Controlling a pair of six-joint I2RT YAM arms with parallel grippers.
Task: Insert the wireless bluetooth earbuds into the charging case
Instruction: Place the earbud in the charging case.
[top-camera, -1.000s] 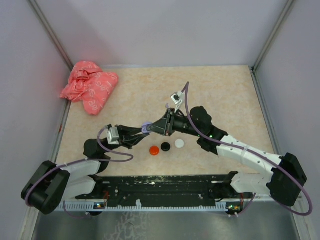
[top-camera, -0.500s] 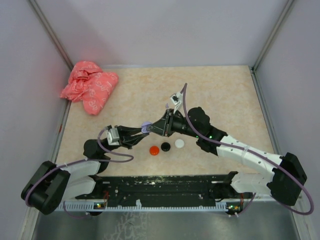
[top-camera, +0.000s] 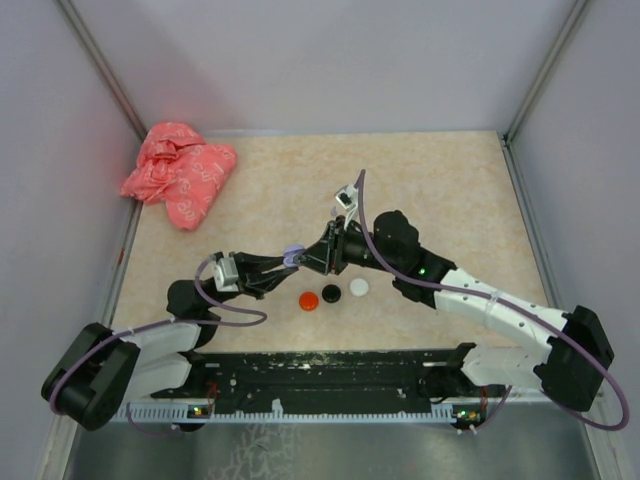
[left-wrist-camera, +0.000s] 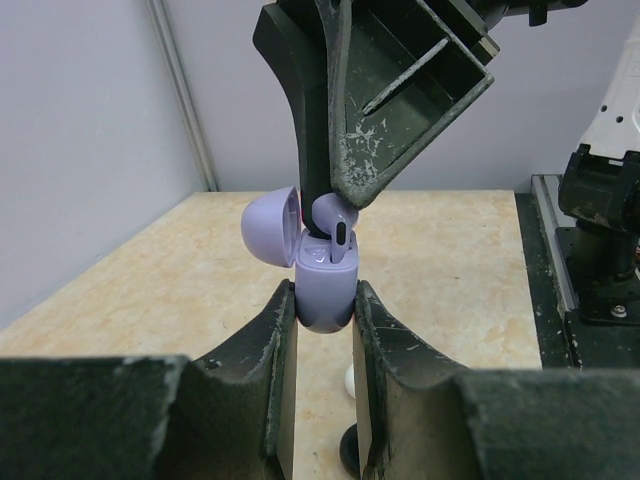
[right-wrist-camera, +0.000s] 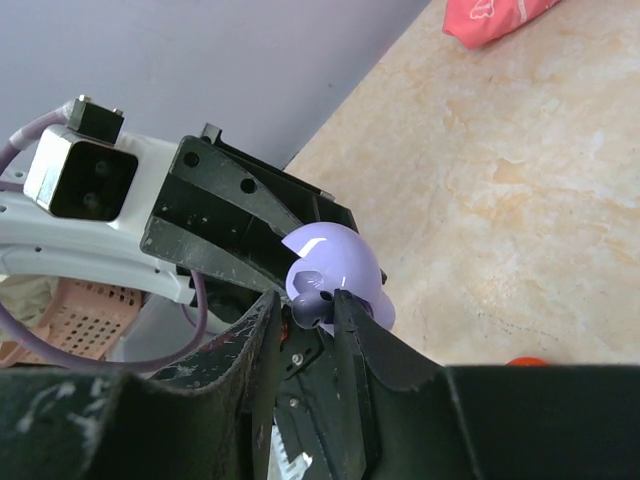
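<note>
My left gripper is shut on the lower half of a lilac charging case, held upright above the table with its lid swung open to the left. A lilac earbud stands in the case's top, its stem down in a socket and its head still sticking out. My right gripper reaches in from above with its jaws slightly parted around the earbud. One finger touches it and a small gap shows at the other. From above, both grippers meet at the case.
Three small round discs lie on the table just below the grippers: red, black and white. A crumpled pink bag lies at the back left corner. Walls close the table on three sides.
My right gripper's jaws have parted a little around the earbud, and its wrist has shifted slightly to the left. The left gripper and the case have stayed still.
</note>
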